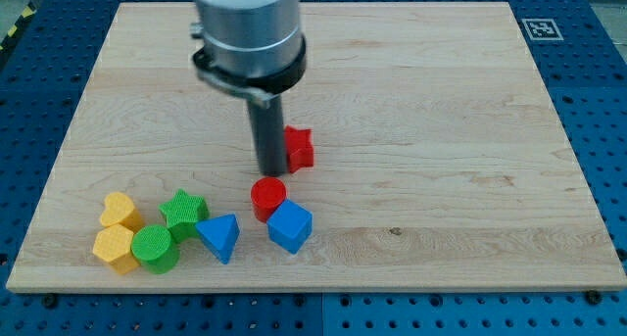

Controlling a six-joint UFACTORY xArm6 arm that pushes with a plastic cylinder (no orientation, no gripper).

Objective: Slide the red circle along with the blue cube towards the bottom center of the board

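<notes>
The red circle [267,196] sits low on the wooden board [441,130], a little left of centre. The blue cube [290,226] touches it at its lower right. My tip [270,170] is the lower end of the dark rod and stands just above the red circle, close to its top edge. A red star-shaped block [300,148] lies right beside the rod, on its right.
A blue triangle-like block [219,237] lies left of the blue cube. Further left are a green star [183,211], a green cylinder [155,249] and two yellow blocks [120,211] [115,248], near the board's bottom left. A marker tag [540,28] is at the top right corner.
</notes>
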